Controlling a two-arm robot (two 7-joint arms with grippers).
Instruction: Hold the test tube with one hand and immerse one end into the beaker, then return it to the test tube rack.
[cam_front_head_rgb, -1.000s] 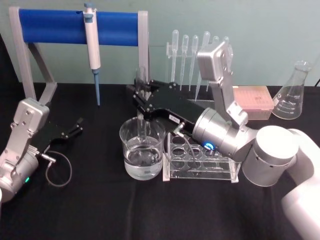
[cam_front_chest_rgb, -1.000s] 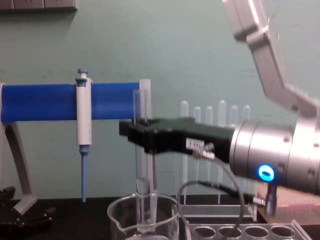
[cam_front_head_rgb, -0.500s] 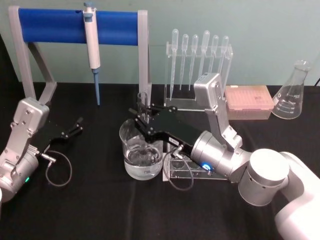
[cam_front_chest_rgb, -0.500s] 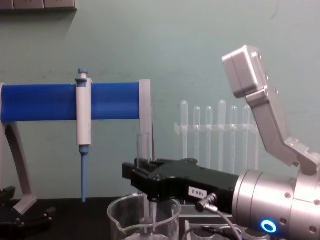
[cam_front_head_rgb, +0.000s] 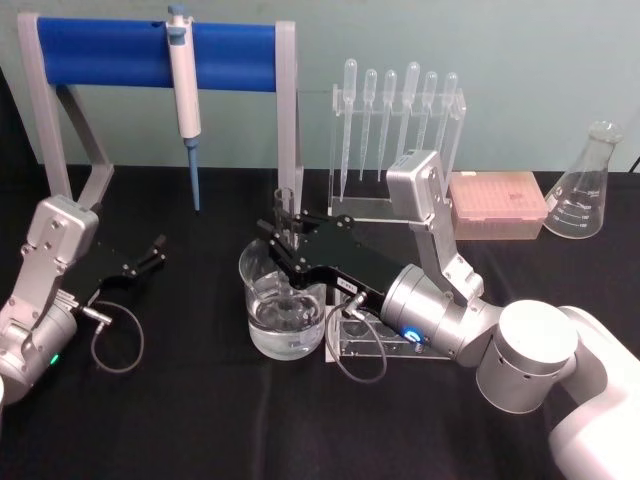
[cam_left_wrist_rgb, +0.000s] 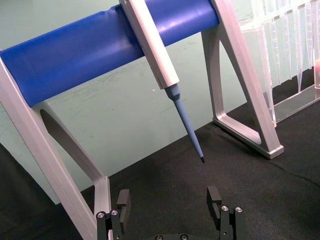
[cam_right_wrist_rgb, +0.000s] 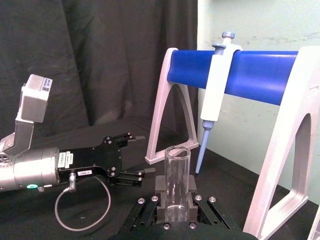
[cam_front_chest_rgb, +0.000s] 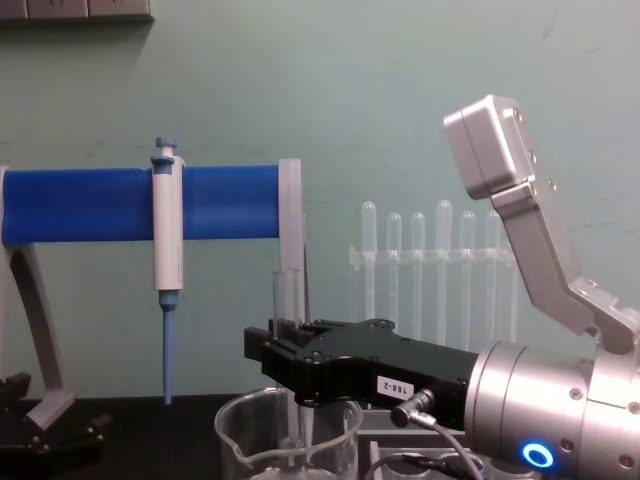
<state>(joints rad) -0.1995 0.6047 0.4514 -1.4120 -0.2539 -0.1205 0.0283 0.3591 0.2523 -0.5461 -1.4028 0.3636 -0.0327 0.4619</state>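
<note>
Head view: right gripper (cam_front_head_rgb: 285, 236), black, flat, on a silver wrist with a blue ring light, reaching in from the right and poised over the beaker; fingers clamped on the test tube (cam_front_head_rgb: 284, 203). Test tube: clear glass, held upright, open rim standing above the fingers; in the chest view the test tube (cam_front_chest_rgb: 288, 292) passes down through the right gripper (cam_front_chest_rgb: 272, 345) and its lower part sits inside the beaker (cam_front_chest_rgb: 236, 440), below the rim; whether the tip reaches the liquid cannot be told. Right wrist view: test tube (cam_right_wrist_rgb: 176, 172) seated between the two pads, rim open. Beaker (cam_front_head_rgb: 256, 272): wide, clear, part-filled with clear liquid, standing on the black tablecloth (cam_front_head_rgb: 200, 420). Test tube rack (cam_front_head_rgb: 337, 340): clear, just beside the beaker on its right, partly under the right wrist. Left gripper (cam_front_head_rgb: 156, 251): resting low on the cloth at the left, well apart from the beaker, fingers spread with nothing between them; left wrist view shows the same left gripper (cam_left_wrist_rgb: 169, 199) parted. Behind: blue-barred stand (cam_front_head_rgb: 110, 52) carrying a pipettor (cam_front_head_rgb: 183, 90); rack of plastic pipettes (cam_front_head_rgb: 395, 105); pink tip box (cam_front_head_rgb: 498, 203); conical flask (cam_front_head_rgb: 585, 185) at far right.
</note>
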